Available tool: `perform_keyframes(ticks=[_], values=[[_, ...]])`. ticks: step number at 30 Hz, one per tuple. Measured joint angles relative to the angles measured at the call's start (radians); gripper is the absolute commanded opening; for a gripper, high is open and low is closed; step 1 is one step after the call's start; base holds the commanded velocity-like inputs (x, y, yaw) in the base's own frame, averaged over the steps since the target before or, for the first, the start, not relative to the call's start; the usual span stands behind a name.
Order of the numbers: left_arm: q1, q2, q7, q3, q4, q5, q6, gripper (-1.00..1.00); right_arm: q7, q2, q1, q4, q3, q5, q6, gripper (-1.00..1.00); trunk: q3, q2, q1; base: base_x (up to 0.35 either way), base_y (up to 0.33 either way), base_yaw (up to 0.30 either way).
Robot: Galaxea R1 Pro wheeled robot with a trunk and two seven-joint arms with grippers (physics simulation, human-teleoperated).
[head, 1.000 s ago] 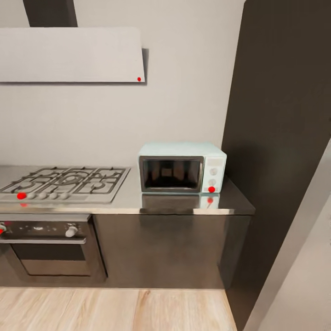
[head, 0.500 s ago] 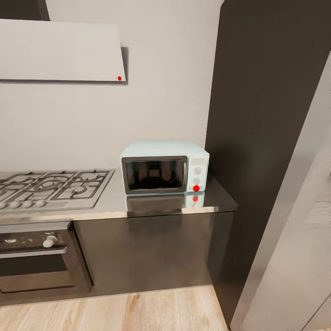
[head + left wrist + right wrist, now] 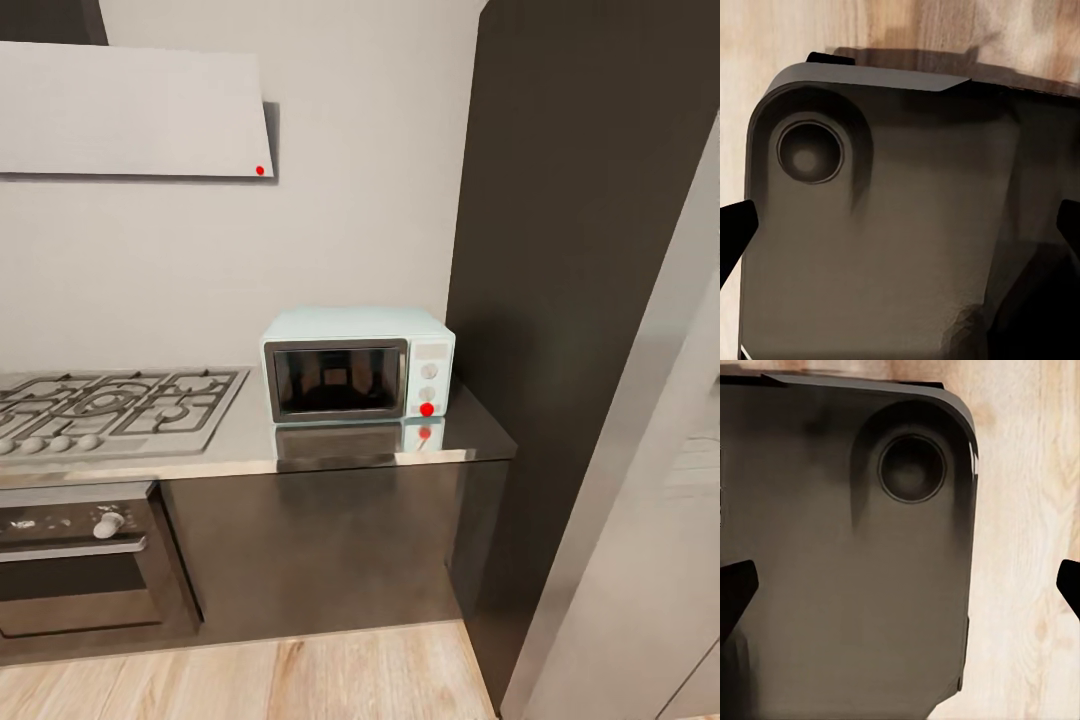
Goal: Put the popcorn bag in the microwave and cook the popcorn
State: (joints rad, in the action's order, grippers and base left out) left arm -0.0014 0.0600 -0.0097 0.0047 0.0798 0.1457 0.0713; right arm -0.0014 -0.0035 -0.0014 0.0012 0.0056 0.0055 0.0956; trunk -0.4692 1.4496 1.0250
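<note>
Microwave: boxy pale-blue, on glossy countertop.

The counter is a long grey glossy slab running along the wall over dark cabinet fronts, ending at its right against a tall dark cabinet. On it near that right end stands the pale blue microwave, its dark glass door shut and facing out, a red dot low on its white knob panel, mirrored in the counter's shine. Just left of it lies a gas hob with grey grates and a row of knobs along its front edge
</note>
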Motion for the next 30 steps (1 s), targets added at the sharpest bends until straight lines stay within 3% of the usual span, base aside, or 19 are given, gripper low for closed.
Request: perform_keyframes(ticks=[17, 30], values=[[0.0, 0.0, 0.0, 0.0, 0.0, 0.001, 0.0, 1.0, 0.0, -0.002, 0.0, 0.0, 0.0, 0.001, 0.003, 1.0, 0.0, 0.0, 0.0, 0.135, 0.0, 0.0], [0.0, 0.001, 0.001, 0.0, 0.0, 0.001, 0.0, 1.0, -0.005, -0.005, 0.0, -0.003, -0.002, 0.005, 0.007, 1.0, 0.0, 0.0, 0.0, 0.009, 0.0, 0.0]])
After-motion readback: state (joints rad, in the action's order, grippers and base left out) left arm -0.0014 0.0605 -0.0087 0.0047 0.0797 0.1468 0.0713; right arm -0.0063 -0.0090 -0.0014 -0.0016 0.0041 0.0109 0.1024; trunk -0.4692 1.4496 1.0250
